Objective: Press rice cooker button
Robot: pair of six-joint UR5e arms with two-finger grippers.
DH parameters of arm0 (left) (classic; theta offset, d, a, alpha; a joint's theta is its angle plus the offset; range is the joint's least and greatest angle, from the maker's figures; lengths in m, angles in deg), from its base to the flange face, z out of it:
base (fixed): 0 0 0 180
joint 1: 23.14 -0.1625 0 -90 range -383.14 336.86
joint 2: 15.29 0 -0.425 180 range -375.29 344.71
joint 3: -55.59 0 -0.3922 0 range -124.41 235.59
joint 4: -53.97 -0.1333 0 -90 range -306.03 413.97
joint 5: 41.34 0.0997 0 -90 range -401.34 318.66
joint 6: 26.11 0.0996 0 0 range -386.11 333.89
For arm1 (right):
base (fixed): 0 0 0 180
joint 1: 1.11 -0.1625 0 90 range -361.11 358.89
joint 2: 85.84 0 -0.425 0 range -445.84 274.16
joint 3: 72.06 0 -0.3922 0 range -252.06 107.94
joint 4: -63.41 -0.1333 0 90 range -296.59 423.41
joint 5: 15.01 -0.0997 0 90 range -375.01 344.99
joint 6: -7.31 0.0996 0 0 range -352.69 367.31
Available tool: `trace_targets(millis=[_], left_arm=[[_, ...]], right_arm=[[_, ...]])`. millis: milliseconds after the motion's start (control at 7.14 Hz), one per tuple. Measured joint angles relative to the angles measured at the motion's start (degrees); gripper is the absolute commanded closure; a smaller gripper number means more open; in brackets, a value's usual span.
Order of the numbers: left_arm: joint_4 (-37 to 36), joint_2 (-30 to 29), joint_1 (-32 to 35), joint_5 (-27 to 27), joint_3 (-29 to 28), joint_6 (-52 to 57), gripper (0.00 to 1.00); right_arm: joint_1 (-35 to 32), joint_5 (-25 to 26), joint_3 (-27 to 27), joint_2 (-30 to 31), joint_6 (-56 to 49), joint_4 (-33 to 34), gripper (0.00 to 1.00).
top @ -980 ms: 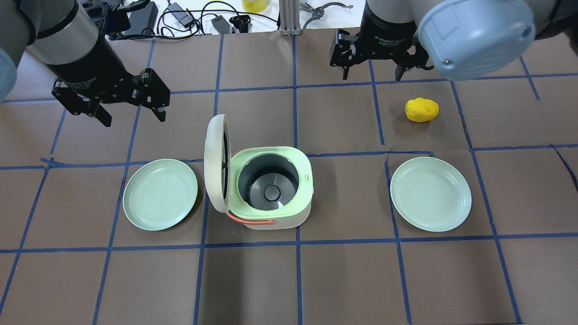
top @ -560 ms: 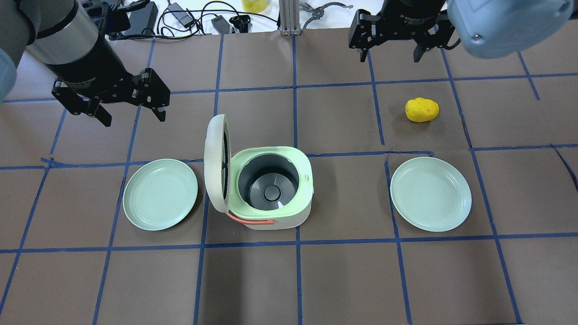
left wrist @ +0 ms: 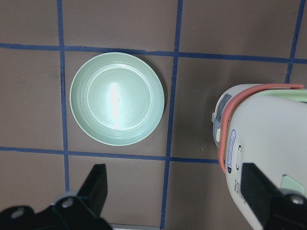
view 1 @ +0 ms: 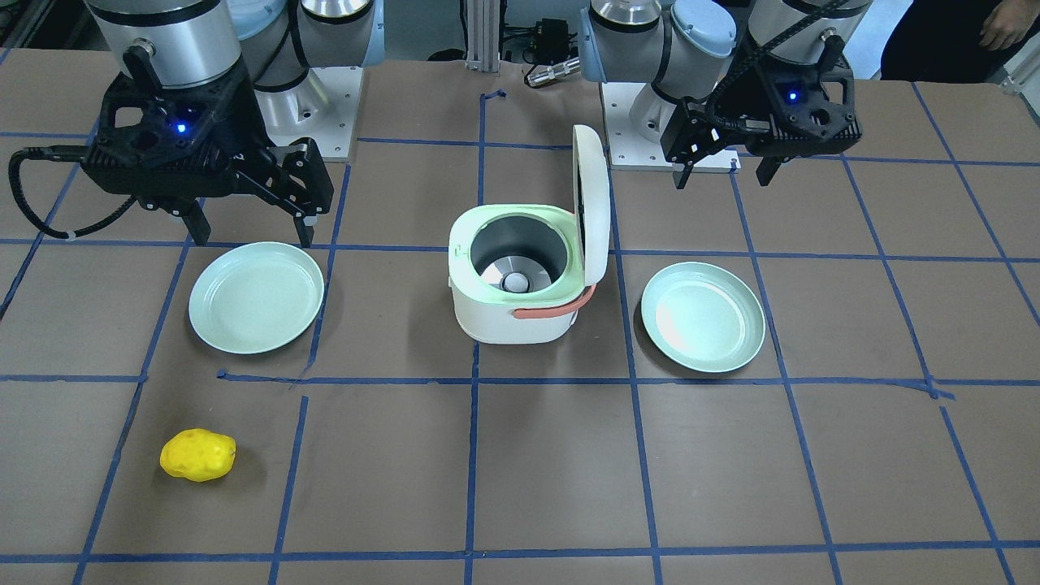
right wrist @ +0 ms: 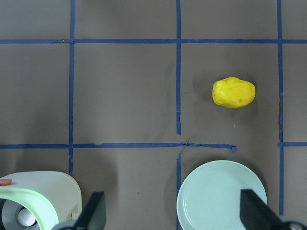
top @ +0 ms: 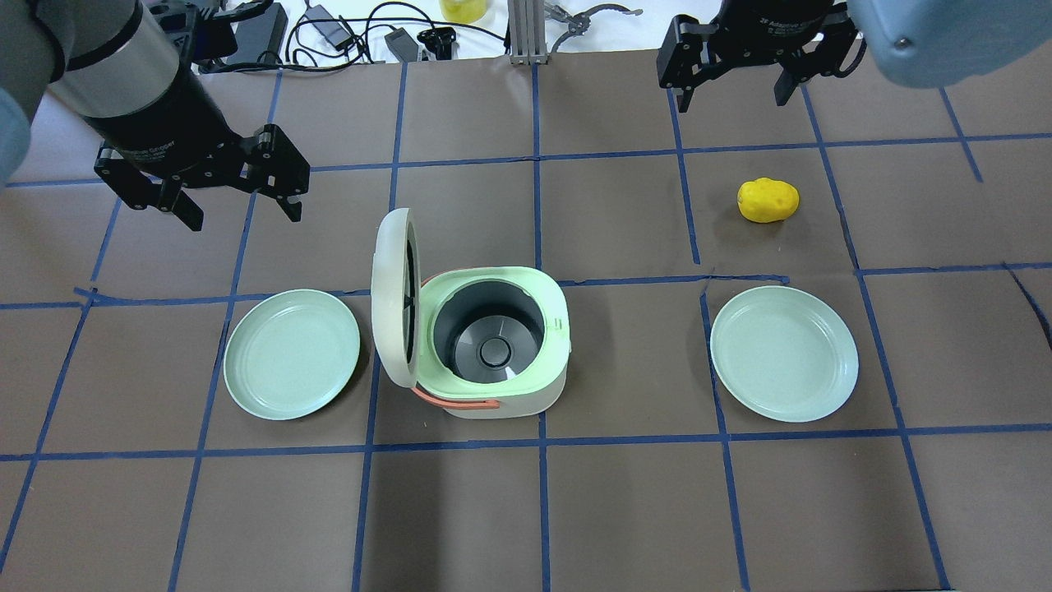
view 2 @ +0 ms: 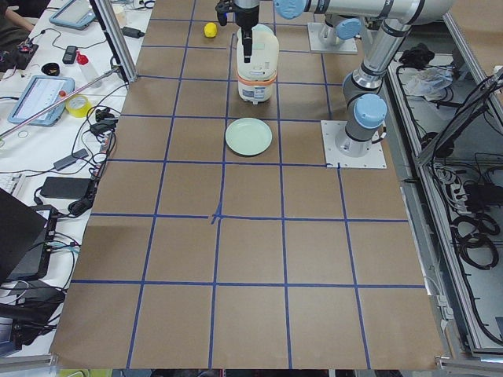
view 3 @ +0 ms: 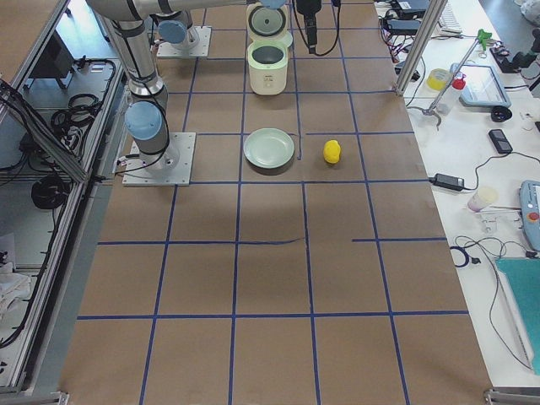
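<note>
The left pincer (top: 242, 215) and right pincer (top: 733, 99) both hang released and empty, well apart from the cooker (top: 493, 275). It sits mid-bench (top: 625, 510), lid (top: 392, 296) standing open on the left pincer's side. The danger: a sideways jab at the small rim tab (left wrist: 291, 182), probably the button, may shove the light cooker along. Spread fingers could also straddle it or knock the lid shut. On writing, the right wrist band seems to read "2F Adaptive Gripper", while the cooker's front panel marks are too small to read.
</note>
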Motion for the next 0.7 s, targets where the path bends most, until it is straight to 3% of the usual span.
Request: trace_targets(millis=[700], left_arm=[[0.0,0.0,0.0,0.0,0.0,0.01,0.0]], right_arm=[[-0.16,-1.23,0.21,0.13,0.2,-0.98,0.0]])
